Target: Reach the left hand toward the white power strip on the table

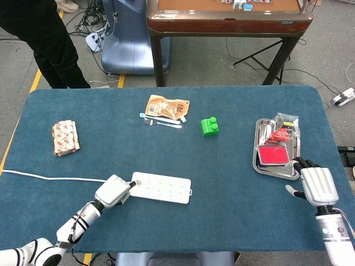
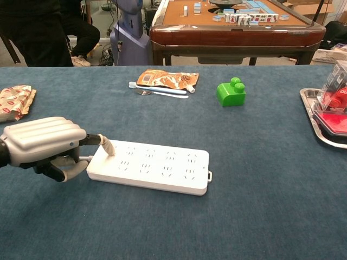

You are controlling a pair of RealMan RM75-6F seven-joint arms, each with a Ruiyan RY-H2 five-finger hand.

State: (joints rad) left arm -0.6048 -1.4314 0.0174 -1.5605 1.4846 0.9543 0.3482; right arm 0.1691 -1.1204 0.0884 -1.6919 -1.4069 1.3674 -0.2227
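Observation:
The white power strip [image 1: 162,187] [image 2: 152,167] lies flat near the table's front edge, and its white cable [image 1: 50,178] runs off to the left. My left hand [image 1: 113,191] [image 2: 46,146] sits at the strip's left end with its fingers curled in. One fingertip [image 2: 107,147] sticks out and rests on the strip's top left corner. The thumb curls beside the strip's left edge, and the hand holds nothing. At the front right, my right hand [image 1: 317,185] hovers with its fingers spread and empty, just below the metal tray [image 1: 260,166].
A green block [image 1: 209,127] [image 2: 231,91] and an orange pouch [image 1: 166,106] [image 2: 165,78] with a toothbrush [image 1: 161,118] lie mid-table. A snack packet [image 1: 65,137] [image 2: 13,100] sits at the left. The tray carries red packaged items [image 1: 273,155]. A wooden table [image 1: 227,16] stands behind.

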